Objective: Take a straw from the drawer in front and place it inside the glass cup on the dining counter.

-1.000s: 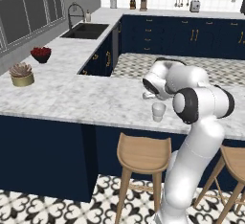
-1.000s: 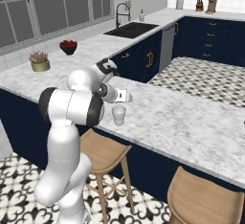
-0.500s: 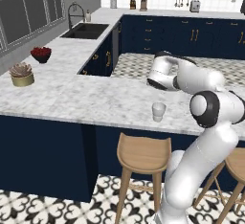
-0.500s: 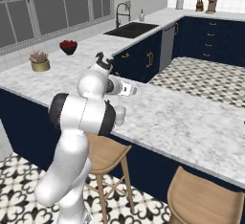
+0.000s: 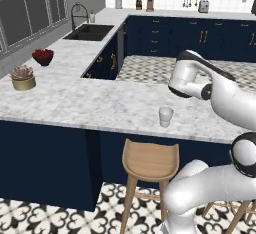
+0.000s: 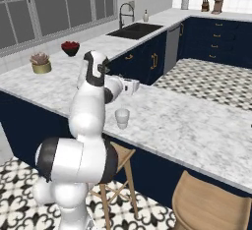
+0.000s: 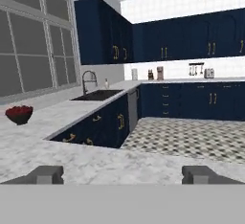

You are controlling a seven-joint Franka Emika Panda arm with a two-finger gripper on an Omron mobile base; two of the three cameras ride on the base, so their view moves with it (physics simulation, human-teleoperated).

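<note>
From the left base view, the glass cup (image 5: 166, 116) stands upright near the near edge of the dining counter (image 5: 75, 103), just above a wooden stool (image 5: 148, 162). The arm's wrist hangs above and to the right of it, apart from it. I cannot make out a straw in the cup from here (it would be thin and pale against pale marble), so a missed drop is the first worry.

From the right base view, the glass cup (image 6: 122, 118) sits close in front of the arm's white body, and the hand (image 6: 129, 86) points out over the dining counter (image 6: 197, 126). A careless swing of the elbow could clip the cup and send it off the edge.

In the hand view, the end effector (image 7: 126, 175) stands wide, nothing between its fingertips (image 7: 47, 174). It faces the sink (image 7: 98, 95) and far cabinets, level with the marble, not down at the cup, so nothing here confirms where the straw ended up.
</note>
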